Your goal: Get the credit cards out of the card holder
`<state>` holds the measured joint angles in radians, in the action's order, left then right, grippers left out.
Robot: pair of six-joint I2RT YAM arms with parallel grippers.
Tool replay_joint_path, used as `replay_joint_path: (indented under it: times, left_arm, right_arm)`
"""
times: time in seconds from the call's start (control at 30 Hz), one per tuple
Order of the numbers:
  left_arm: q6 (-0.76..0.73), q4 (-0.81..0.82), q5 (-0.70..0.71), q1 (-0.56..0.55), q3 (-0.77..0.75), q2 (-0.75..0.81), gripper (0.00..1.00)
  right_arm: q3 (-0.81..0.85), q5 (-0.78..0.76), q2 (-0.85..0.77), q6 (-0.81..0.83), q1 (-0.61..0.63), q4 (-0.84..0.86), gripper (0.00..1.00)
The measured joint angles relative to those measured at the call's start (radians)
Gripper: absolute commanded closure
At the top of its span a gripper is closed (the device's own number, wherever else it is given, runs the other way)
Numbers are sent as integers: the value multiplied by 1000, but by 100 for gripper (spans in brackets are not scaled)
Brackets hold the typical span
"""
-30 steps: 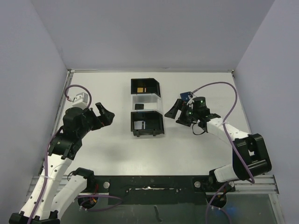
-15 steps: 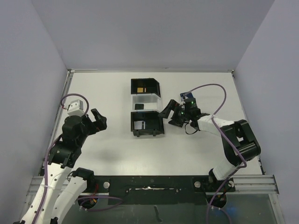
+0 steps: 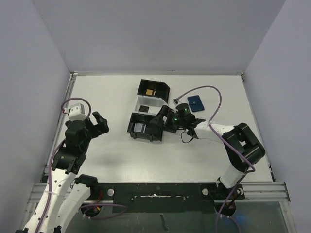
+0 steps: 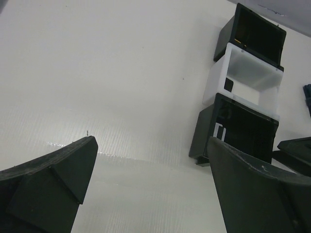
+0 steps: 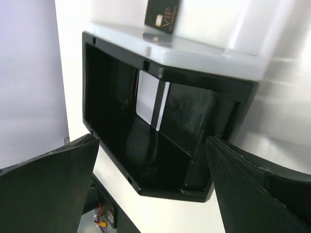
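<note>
Left end effector (image 3: pixel 100 123) spread; right end effector (image 3: pixel 159 121) spread, seemingly touching black box (image 3: pixel 138 131).

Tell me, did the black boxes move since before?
Yes. The black boxes have swung: their near end slid toward the left edge of the table, so the row now sits slanted. The right claw is close beside them.

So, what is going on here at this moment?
The right gripper, open and empty, is at the near black box of a three-part tray; whether it touches is unclear. The left gripper, open, hovers over the table to the left. The blue wallet lies by itself farther back. Each tray part holds one card: a gold card, a dark card, a pale card.
</note>
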<state>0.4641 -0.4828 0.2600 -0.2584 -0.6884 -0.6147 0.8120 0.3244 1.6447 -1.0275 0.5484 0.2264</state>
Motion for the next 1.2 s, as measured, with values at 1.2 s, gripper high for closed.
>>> replay_joint_path:
  times: [1.2]
  left_arm:
    - [-17, 79, -37, 93, 38, 66, 2]
  right_arm:
    - [806, -301, 256, 735, 141, -542, 23]
